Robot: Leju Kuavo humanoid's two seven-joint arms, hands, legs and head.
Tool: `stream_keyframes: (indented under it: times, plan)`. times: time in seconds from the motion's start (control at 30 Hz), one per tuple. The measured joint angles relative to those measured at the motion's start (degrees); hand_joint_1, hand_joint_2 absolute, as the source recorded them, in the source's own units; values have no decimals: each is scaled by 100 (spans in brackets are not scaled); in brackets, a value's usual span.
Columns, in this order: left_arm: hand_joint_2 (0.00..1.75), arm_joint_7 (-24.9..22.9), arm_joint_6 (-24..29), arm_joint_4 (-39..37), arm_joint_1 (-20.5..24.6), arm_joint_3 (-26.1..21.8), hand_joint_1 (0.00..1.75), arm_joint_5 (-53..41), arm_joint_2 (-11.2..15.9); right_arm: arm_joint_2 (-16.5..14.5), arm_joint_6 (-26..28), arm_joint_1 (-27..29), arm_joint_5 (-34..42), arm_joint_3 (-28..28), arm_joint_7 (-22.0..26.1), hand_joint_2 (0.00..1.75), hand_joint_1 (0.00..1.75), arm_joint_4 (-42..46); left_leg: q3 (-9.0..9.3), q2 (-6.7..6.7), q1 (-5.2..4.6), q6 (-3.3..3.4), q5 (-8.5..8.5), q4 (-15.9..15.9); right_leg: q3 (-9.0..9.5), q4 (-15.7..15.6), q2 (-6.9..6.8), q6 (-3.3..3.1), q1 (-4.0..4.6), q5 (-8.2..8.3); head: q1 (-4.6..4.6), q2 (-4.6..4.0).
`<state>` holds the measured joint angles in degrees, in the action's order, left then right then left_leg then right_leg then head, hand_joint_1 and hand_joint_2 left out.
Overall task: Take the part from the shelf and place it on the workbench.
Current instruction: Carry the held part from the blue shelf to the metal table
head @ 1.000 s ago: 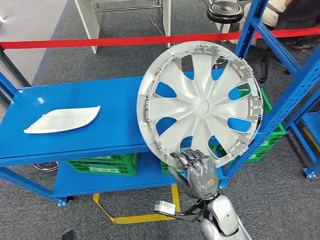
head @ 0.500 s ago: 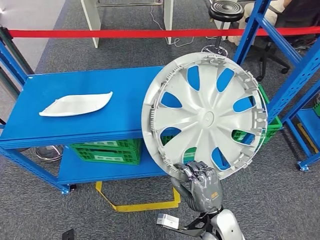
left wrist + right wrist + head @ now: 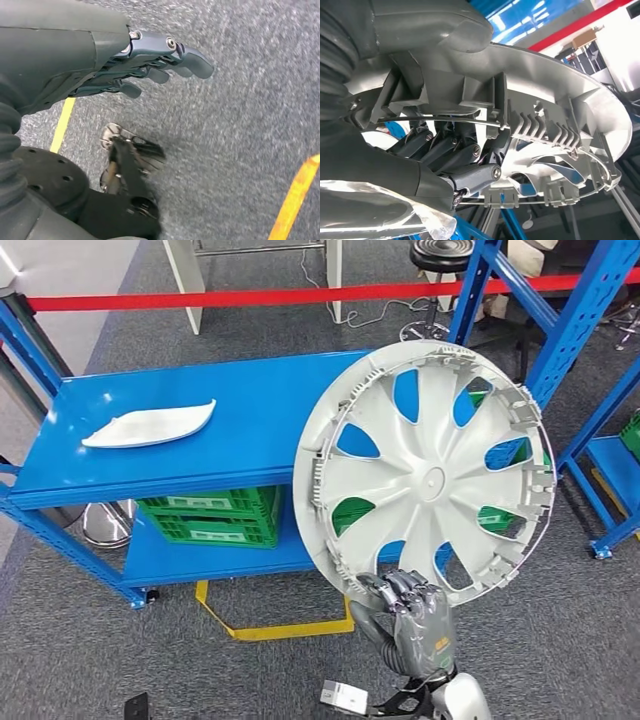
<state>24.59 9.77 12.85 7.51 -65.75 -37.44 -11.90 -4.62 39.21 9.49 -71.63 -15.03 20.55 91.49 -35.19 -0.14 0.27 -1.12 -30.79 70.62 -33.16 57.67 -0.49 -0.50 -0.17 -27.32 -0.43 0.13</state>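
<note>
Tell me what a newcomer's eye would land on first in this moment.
The big silver hubcap dominates the head view, held up by its lower rim in the right hand, in front of the blue shelf. A white curved part lies on the shelf's top, toward its left end. The left hand hangs with nothing in it over grey carpet.

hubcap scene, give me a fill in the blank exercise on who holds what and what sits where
1. The silver hubcap is gripped at its rim by the robot's ____ hand.
2. The white curved part lies on the ____ shelf.
3. The left hand hangs over grey floor, holding ____.

Missing words: right; blue; nothing
</note>
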Motion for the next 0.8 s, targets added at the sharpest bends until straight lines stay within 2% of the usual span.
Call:
stream_keyframes:
  times: [0.07, 0.1, 0.13, 0.2, 0.23, 0.27, 0.3, 0.37, 0.4, 0.43, 0.47, 0.5, 0.53, 0.57, 0.6, 0.63, 0.67, 0.73, 0.77, 0.8]
  plan:
    - [175, 31, -20, 0, 33, 4, 0, -1, 19, -33, 0, -66, 13, 3, -2, 175, 175, -46, 550, -2, -19, 75, 70, -830, -122, 30, 1, 30, 17, 92, 3, 0]
    - [175, 43, -34, 0, 43, 8, 0, -8, 24, -48, 0, -106, 23, 2, -1, 175, 175, -69, 735, -4, -33, 104, 34, -1151, -161, 37, -2, 55, 21, 140, 6, 0]
    - [175, 53, -47, 0, 48, 11, 0, -13, 26, -64, 0, -154, 31, -6, 3, 175, 175, -99, 815, -4, -52, 130, -10, -1337, -193, 38, -6, 87, 18, 192, 7, 0]
    - [175, 61, -60, -1, 29, 15, 0, 1, 22, -82, 0, -249, 31, -35, 9, 175, 175, -161, 767, 2, -74, 181, 48, -1419, -246, 31, -3, 163, -2, 290, 6, 0]
    - [175, 66, -71, -1, 15, 15, 0, 13, 21, -90, 0, -286, 20, -51, 5, 175, 175, -195, 712, 10, -74, 220, 114, -1433, -287, 57, 8, 199, -11, 256, 3, 0]
    - [175, 70, -83, -2, 2, 14, 0, 23, 20, -94, 0, -312, 8, -62, -4, 175, 175, -224, 646, 20, -68, 261, 187, -1451, -347, 149, 21, 229, -13, 114, 11, 0]
    - [175, 74, -95, -2, -8, 13, 0, 28, 18, -98, 0, -333, -5, -69, -16, 175, 175, -253, 563, 28, -61, 298, 267, -1468, -426, 344, 34, 251, -14, -136, 21, 0]
    - [175, 68, -104, -2, -21, 11, 0, 22, 19, -100, 0, -358, -22, -80, -43, 175, 175, -303, 378, 31, -71, 341, 412, -1461, -577, 995, 40, 278, -17, -733, 49, 0]
    - [175, 60, -104, -2, -29, 12, 0, 14, 18, -100, 0, -354, -31, -84, -57, 175, 175, -324, 278, 31, -78, 346, 488, -1454, -604, 1323, 40, 283, -18, -888, 51, 0]
    - [175, 51, -103, -2, -36, 12, 0, 1, 16, -100, 0, -338, -40, -85, -71, 175, 175, -338, 176, 31, -83, 345, 561, -1445, -570, 1534, 40, 284, -17, -892, 51, 0]
    - [175, 41, -99, -3, -42, 13, 0, -10, 15, -100, 0, -316, -51, -86, -82, 175, 175, -347, 74, 31, -87, 338, 630, -1432, -465, 1582, 39, 282, -17, -768, 51, 0]
    - [175, 36, -93, -3, -48, 13, 0, -19, 11, -100, 0, -293, -57, -86, -91, 175, 175, -349, -21, 31, -87, 326, 696, -1414, -271, 1445, 39, 276, -17, -581, 50, 0]
    - [175, 32, -86, -4, -51, 14, 0, -25, 8, -100, 0, -279, -61, -86, -100, 175, 175, -349, -103, 31, -86, 312, 757, -1391, -4, 1158, 38, 267, -17, -435, 51, 0]
    - [175, 28, -80, -4, -54, 15, 0, -28, 4, -100, 0, -272, -65, -86, -109, 175, 175, -348, -173, 30, -94, 292, 811, -1363, 340, 739, 37, 255, -13, -403, 54, 0]
    - [175, 22, -71, -4, -56, 17, 0, -32, -2, -100, 1, -271, -71, -86, -118, 175, 175, -345, -228, 30, -101, 268, 867, -1335, 662, 299, 38, 235, -9, -464, 51, 0]
    - [175, 17, -53, -4, -55, 20, 0, -29, -7, -100, 1, -268, -81, -86, -125, 175, 175, -342, -269, 31, -108, 243, 918, -1315, 873, -37, 40, 214, -1, -565, 51, 0]
    - [175, 13, -24, -3, -55, 21, 0, -17, -11, -100, 2, -266, -97, -85, -133, 175, 175, -340, -297, 31, -111, 214, 971, -1310, 989, -253, 42, 186, 11, -652, 52, 0]
    - [175, 10, 67, -4, -61, 16, 0, 17, -17, -100, 2, -294, -165, -87, -178, 175, 175, -363, -335, 20, -97, 150, 1028, -1308, 930, -316, 21, 100, 15, -635, 53, 0]
    - [175, 10, 120, -4, -69, 11, 0, 28, -21, -101, 2, -343, -214, -97, -220, 175, 175, -400, -359, 13, -84, 111, 940, -1254, 894, -313, 2, 52, 10, -592, 47, 0]
    - [175, 4, 172, -4, -76, 6, 0, 29, -24, -101, 2, -415, -263, -111, -271, 175, 175, -449, -403, 5, -71, 72, 743, -1102, 852, -316, -22, 6, 0, -541, 38, 0]
